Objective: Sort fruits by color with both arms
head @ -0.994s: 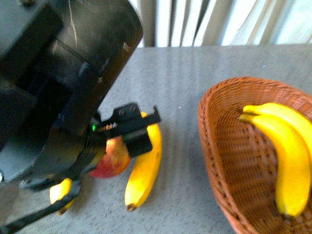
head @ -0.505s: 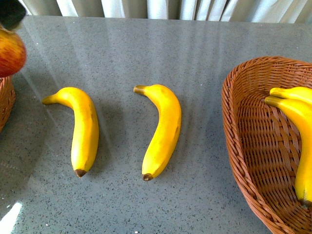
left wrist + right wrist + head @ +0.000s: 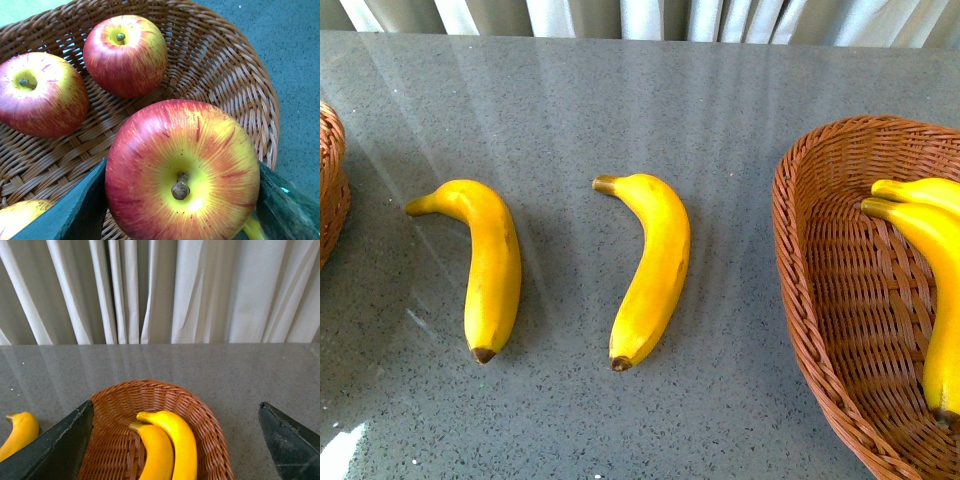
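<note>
Red apples point(image 3: 125, 52) number four, one in left gripper point(image 3: 177, 210); right gripper point(image 3: 172, 442) gapes; four bananas point(image 3: 650, 270).

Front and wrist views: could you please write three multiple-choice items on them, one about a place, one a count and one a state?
1. Where do the two loose bananas lie?
A. in the left basket
B. on the table
C. on top of an apple

2. How many bananas are in the right basket?
A. two
B. none
C. four

3. What is the left gripper doing?
A. open and empty
B. shut on a banana
C. shut on an apple

Key:
1 B, the front view shows both flat on the bare table.
2 A, two lie side by side in it.
3 C, its jaws press both sides of the apple over the left basket.
</note>
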